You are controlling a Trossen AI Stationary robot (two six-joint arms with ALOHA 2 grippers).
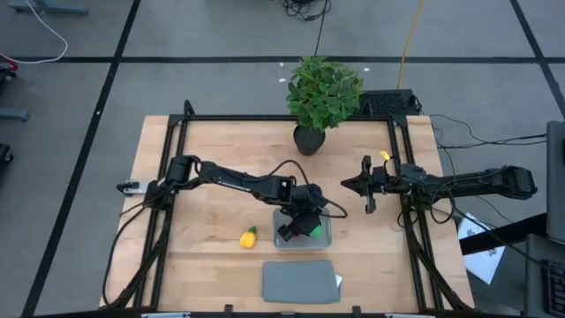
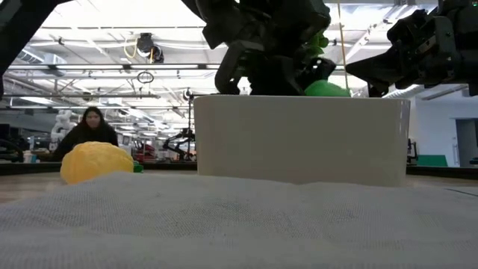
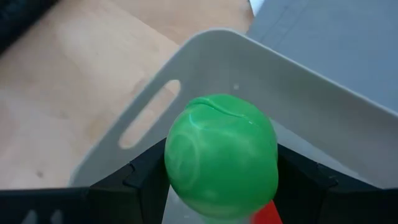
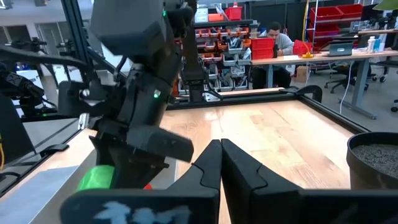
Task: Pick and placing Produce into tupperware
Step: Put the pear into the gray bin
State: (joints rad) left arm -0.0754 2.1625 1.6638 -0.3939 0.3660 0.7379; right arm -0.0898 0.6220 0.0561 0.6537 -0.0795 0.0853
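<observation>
My left gripper point(image 1: 303, 226) hangs over the translucent grey-blue tupperware point(image 1: 320, 240), shut on the round green produce piece point(image 3: 221, 155). In the low view the green piece point(image 2: 326, 88) shows above the tupperware's rim point(image 2: 299, 97). A bit of the red piece point(image 3: 270, 214) shows below the green one, inside the tupperware. The yellow piece with the green tip point(image 1: 249, 237) lies on the table left of the tupperware. My right gripper point(image 1: 365, 186) waits shut, to the right and farther back, above the table. My left gripper pinches the green produce piece between its two fingers point(image 3: 146, 177), one on each side of its round body point(image 3: 180, 162). It comes from above, slanting down into the tupperware. The piece is lifted, its top above the rim in the low view.
The flat dark grey lid point(image 1: 300, 281) lies near the table's near edge, just in front of the tupperware. A leafy potted plant point(image 1: 322, 93) stands at the far edge. The black frame rails point(image 1: 408, 177) run along the table's sides. People sit in the room beyond.
</observation>
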